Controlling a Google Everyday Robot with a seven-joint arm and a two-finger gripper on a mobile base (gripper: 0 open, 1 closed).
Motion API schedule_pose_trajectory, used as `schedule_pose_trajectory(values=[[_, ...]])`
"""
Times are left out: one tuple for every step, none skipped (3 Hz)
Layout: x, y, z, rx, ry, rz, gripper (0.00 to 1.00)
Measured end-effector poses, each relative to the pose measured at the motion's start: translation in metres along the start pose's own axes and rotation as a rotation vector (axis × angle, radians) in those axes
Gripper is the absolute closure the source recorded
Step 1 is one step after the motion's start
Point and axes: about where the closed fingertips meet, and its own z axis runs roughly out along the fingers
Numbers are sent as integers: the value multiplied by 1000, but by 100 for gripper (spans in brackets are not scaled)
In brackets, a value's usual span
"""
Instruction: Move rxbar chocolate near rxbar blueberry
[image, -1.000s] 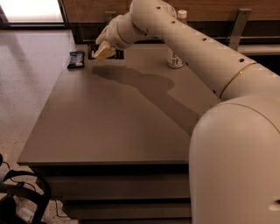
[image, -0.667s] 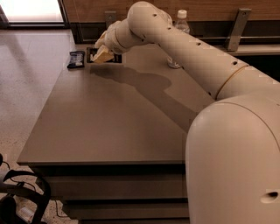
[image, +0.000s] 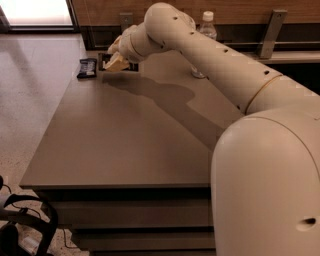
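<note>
The rxbar blueberry (image: 87, 67), a dark flat bar with pale bluish markings, lies at the table's far left corner. My gripper (image: 116, 62) is just right of it, low over the table (image: 125, 145). A black flat bar, the rxbar chocolate (image: 133, 66), shows in part at both sides of the gripper and is mostly hidden by it. I cannot tell whether the bar rests on the table or is held. A narrow gap of table separates it from the blueberry bar.
A clear water bottle (image: 205, 32) with a white cap stands at the table's far edge, behind the arm. My arm (image: 220, 65) crosses the right half of the table. A black bag (image: 25, 225) lies on the floor at front left.
The gripper has come down a little and shifted slightly left, toward the blueberry bar. The blueberry bar and the bottle have not moved.
</note>
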Motion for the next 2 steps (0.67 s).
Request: schedule_pose_trajectory(values=[[-1,3,4,-6,-1,0,12],[-1,4,6,-10,-2,0,0]])
